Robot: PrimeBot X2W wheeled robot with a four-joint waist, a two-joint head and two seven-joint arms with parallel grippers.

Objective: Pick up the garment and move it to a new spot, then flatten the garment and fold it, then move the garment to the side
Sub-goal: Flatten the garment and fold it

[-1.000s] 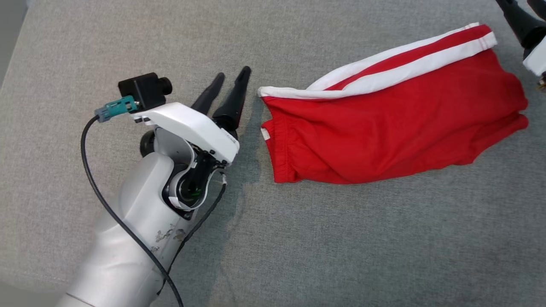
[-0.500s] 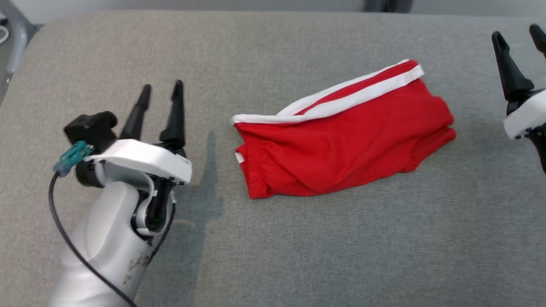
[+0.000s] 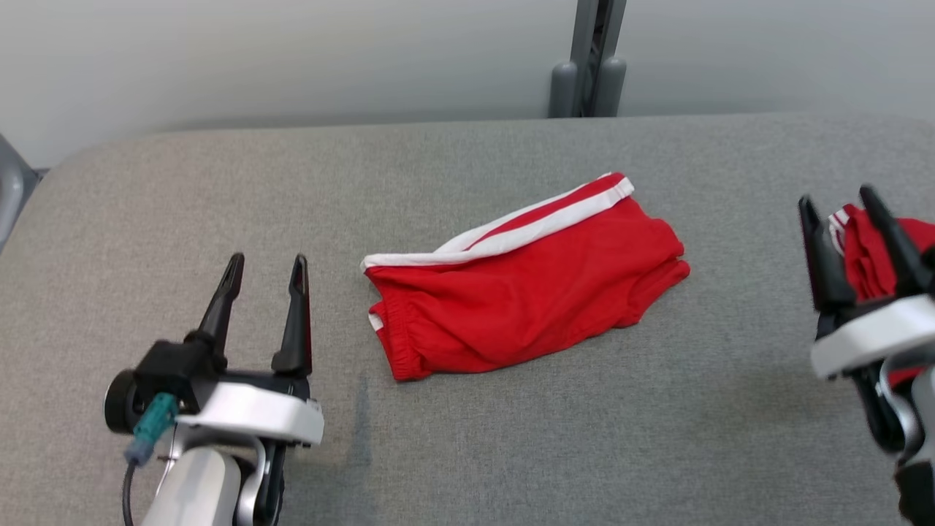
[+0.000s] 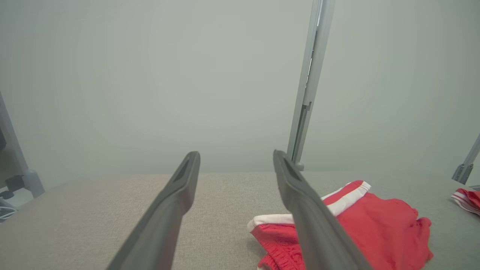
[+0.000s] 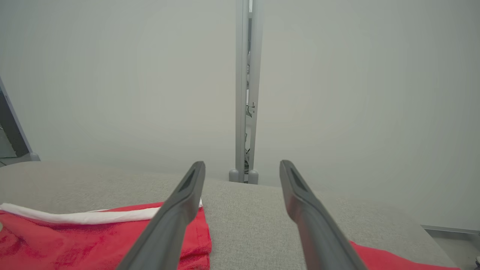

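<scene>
The garment (image 3: 522, 292) is a pair of red shorts with white side stripes, lying folded near the middle of the grey padded table (image 3: 467, 438). My left gripper (image 3: 267, 261) stands open to the garment's left, a short gap away, with nothing between its fingers. At the right edge my right gripper (image 3: 836, 197) is open too, well clear of the garment. In the left wrist view the garment (image 4: 378, 221) lies right of the open left gripper (image 4: 234, 155). In the right wrist view the garment (image 5: 75, 240) lies at lower left, beside the open right gripper (image 5: 242, 165).
A second red cloth with white stripes (image 3: 876, 248) lies at the table's right edge, partly behind my right gripper; the same cloth (image 4: 467, 198) shows in the left wrist view. A grey post (image 3: 588, 58) stands behind the table against a pale wall. The table's left corner (image 3: 51, 190) is rounded.
The head camera has tilted up and back, so the wall now shows. My left gripper has drawn back from the garment's left edge. My right gripper has come lower into view.
</scene>
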